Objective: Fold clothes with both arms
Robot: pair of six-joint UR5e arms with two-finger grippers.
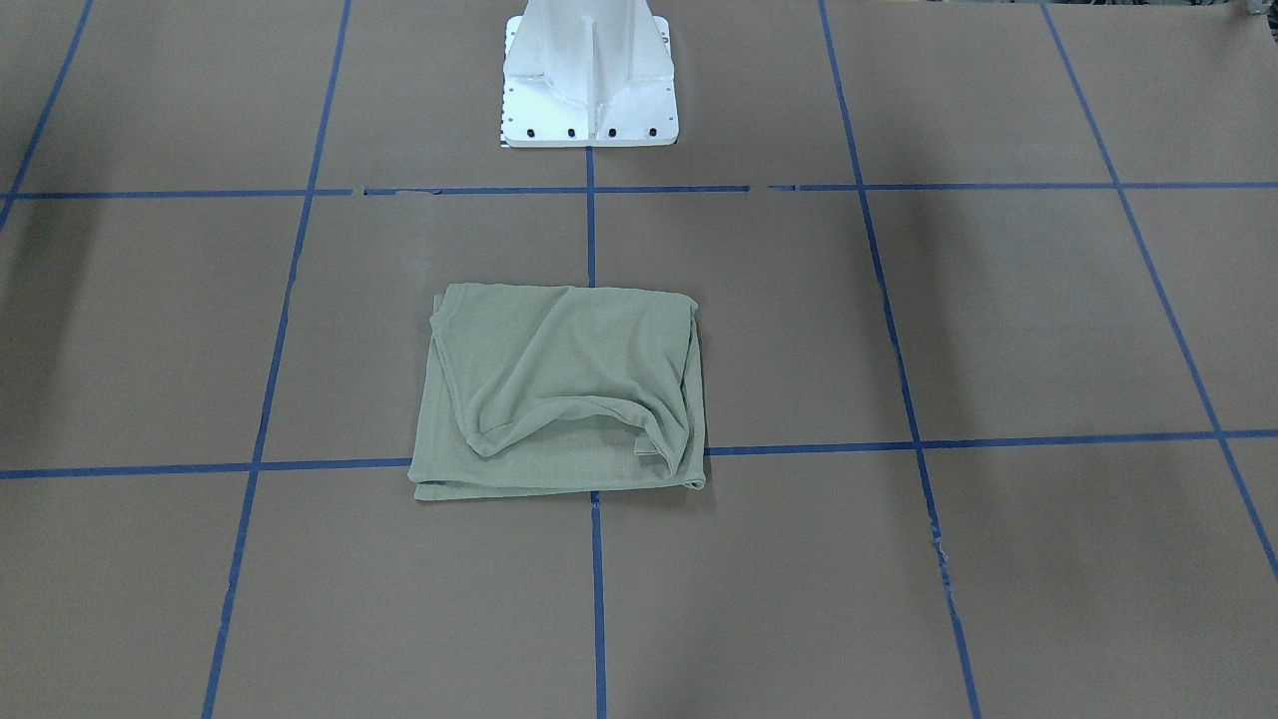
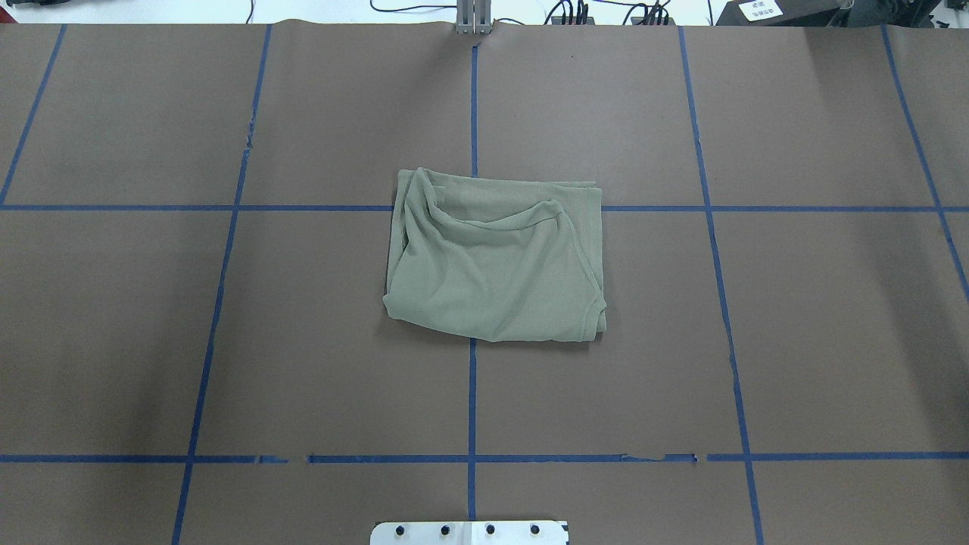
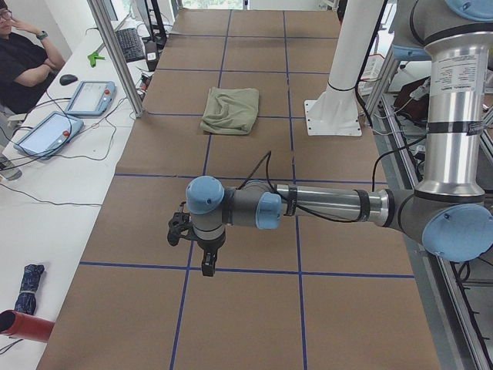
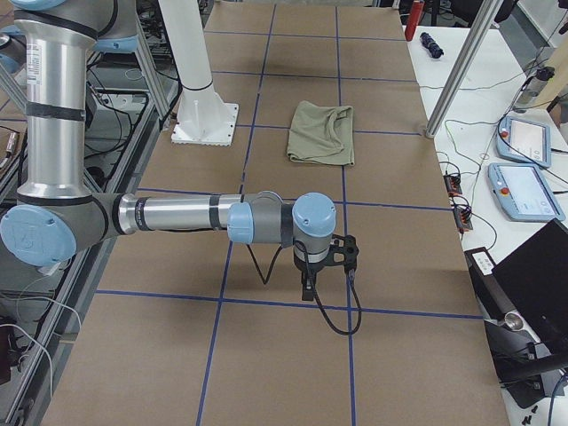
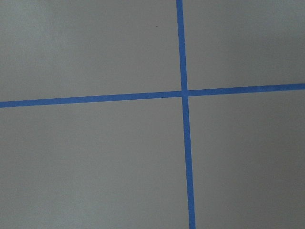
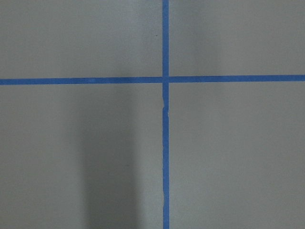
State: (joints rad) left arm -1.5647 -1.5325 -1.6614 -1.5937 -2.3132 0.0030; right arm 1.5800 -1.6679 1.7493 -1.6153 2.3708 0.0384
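- Our left black two-finger end effector point(image 3: 206, 258) hangs from its grey-and-silver arm with light-blue joint caps point(image 3: 323, 206), pointing down over bare desk. It shows only in the left side view, so we cannot tell whether it is open or closed; nothing appears to be in it.
- Our right black two-finger end effector point(image 4: 308, 282) hangs the same way from the right grey-and-silver arm point(image 4: 177, 216), seen only in the right side view. Here too we cannot tell its state.
- Both wrist cameras show only brown paper and crossing blue tape lines point(image 5: 183, 93), with no fabric in sight.
- The olive-green knit shirt point(image 2: 493, 257) lies as a compact, roughly rectangular bundle at the middle of the brown paper-covered desk point(image 2: 151, 341), straddling a tape crossing, just in front of the white metal pedestal base point(image 1: 589, 80).
- The shirt lies well apart from both end effectors, each of which is parked toward its own end of the desk.
- We judge the fold essentially complete, though the top layer is rumpled, with a loose curled edge toward the operators' side.
- Risk: any further grasp could catch only the loose top layer and drag the bundle open.
- Risk: the knit may slide on the smooth paper, skewing the stack.
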